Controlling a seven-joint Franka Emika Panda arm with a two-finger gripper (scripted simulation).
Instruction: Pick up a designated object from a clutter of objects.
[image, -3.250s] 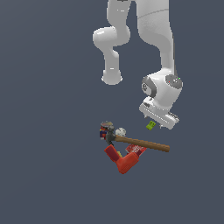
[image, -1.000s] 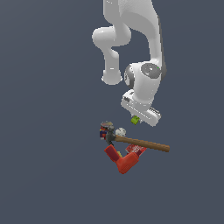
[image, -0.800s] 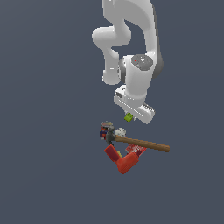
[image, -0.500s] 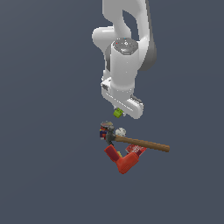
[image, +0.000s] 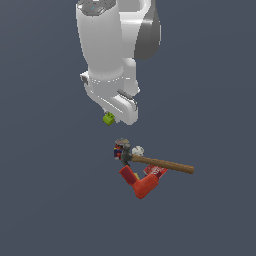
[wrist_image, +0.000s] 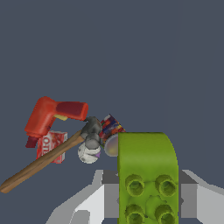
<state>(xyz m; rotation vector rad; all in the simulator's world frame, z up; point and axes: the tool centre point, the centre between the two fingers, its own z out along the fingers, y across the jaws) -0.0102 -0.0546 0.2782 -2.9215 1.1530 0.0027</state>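
arm swung left | end effector (image: 111, 116) grips green block (image: 108, 119) | fingers hidden

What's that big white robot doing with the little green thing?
The robot's pincer is shut on a tiny green block with studs on it, holding it up in the air. Below it sits the pile it belongs with: a wooden-handled hammer, a red bent object, a red flat box and some small colourful bits.
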